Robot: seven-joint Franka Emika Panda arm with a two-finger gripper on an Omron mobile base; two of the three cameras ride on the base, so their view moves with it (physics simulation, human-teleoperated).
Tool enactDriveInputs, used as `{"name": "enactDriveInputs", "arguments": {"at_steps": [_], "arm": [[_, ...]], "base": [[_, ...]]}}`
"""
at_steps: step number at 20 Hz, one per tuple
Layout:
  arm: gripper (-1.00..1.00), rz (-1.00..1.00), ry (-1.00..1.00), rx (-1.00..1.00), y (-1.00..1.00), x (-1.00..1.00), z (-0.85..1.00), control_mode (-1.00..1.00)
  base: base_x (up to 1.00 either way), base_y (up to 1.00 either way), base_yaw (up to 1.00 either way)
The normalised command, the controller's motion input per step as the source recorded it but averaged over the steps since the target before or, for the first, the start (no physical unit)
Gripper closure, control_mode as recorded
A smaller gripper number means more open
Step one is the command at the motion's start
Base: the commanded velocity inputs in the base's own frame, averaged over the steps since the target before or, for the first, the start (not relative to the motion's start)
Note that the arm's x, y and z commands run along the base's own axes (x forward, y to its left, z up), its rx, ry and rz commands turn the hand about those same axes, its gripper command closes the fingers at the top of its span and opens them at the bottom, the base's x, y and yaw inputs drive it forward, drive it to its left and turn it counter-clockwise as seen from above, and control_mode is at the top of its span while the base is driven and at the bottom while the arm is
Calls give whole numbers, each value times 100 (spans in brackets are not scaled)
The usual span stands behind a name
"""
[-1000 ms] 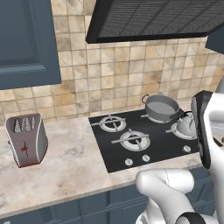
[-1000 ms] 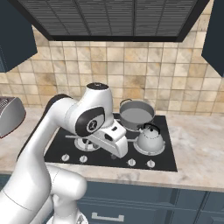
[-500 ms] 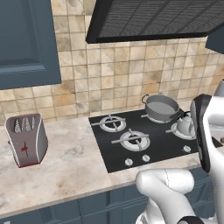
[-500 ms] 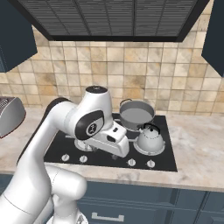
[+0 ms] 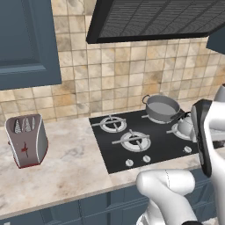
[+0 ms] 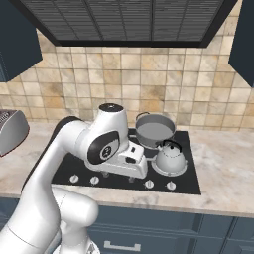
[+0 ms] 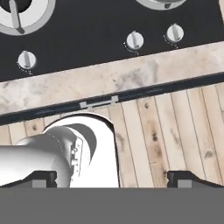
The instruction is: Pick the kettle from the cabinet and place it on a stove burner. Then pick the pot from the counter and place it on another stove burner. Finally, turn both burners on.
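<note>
While arm sinks lower at center-left of right base view:
gripper [image 7: 112, 177]: jaws spread wide, empty
kettle [image 6: 170, 158]: unmoved, front-right burner
pot [image 6: 155, 129]: unmoved, rear burner
knobs [image 7: 134, 40]: upper frame, hand view

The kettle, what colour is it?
The kettle is shiny silver-grey with a thin black handle. The right base view shows it best.

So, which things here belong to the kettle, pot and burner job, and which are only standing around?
Belong to the job:
- kettle, on a front burner
- pot, on a back burner
- cooktop knobs
- gripper, open

Only standing around:
- toaster on the counter
- range hood
</note>
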Motion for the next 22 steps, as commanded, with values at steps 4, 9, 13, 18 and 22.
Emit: {"name": "enactDriveInputs", "arguments": {"at_steps": [4, 9, 13, 18, 22], "arm": [[-100, 19, 0, 0, 0, 7, -29, -100], [-100, 15, 0, -1, 0, 22, -32, -100], [-100, 7, 1, -3, 0, 21, -31, -100], [-100, 0, 3, -2, -8, 10, -20, -100], [-100, 0, 4, 0, -2, 32, -11, -100]], "base": [[0, 0, 0], [0, 0, 0], [0, 0, 0], [0, 0, 0], [0, 0, 0]]}}
